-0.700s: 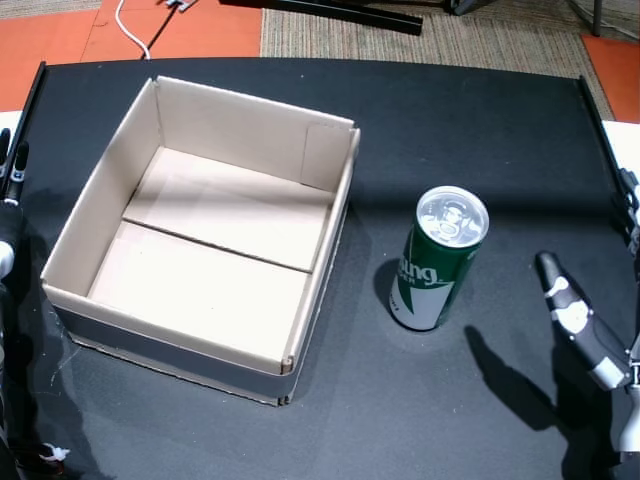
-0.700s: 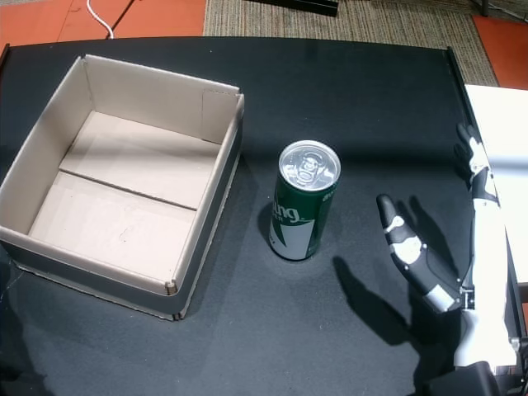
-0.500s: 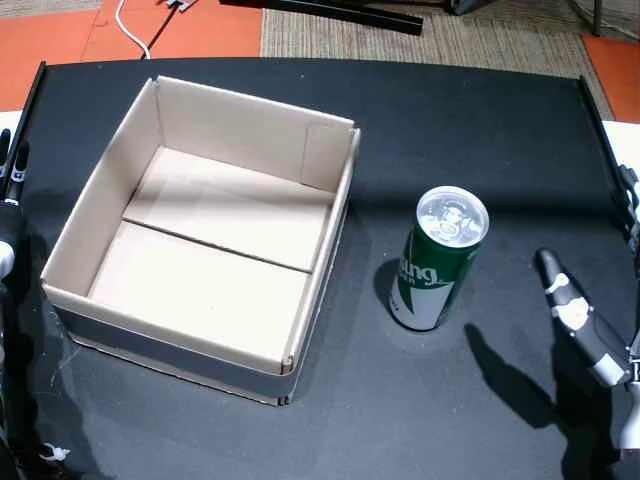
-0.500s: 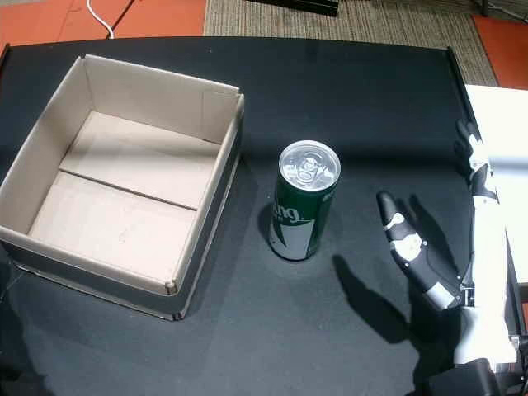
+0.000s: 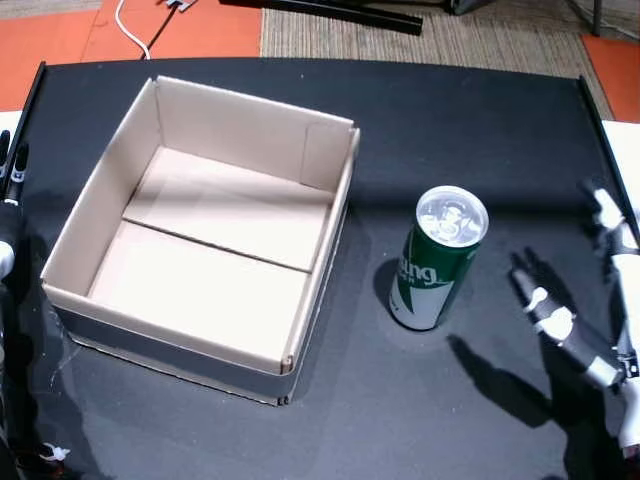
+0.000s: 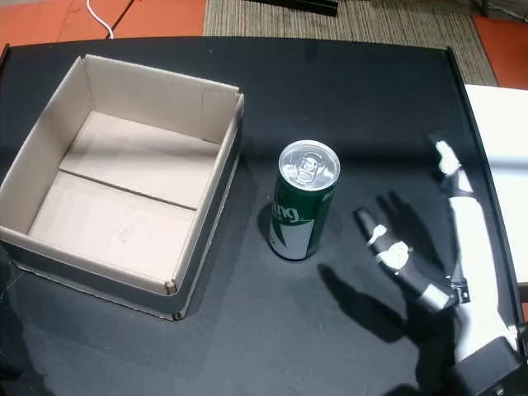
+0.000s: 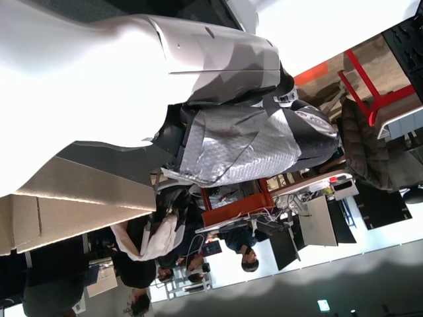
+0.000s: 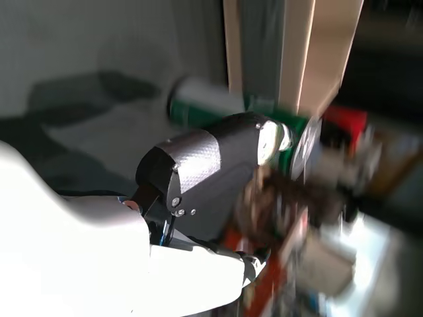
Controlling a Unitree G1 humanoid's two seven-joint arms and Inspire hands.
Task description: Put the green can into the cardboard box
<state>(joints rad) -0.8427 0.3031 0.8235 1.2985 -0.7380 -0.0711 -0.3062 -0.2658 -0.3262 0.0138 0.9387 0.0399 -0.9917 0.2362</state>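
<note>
One green can upright beside empty cardboard box

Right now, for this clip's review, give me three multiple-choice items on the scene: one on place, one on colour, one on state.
1. Where does the green can stand?
A. Inside the cardboard box
B. On the black table, between the box and the right hand
C. In the right hand

2. What colour is the can's top?
A. Silver
B. Red
C. Black

3. What is the right hand doing?
A. Gripping the can
B. Resting in the box
C. Open, fingers apart, clear of the can

Answers: 1 B, both head views show the can upright on the table beside the cardboard box. 2 A, the lid is silver. 3 C, bare table shows between hand and can.
</note>
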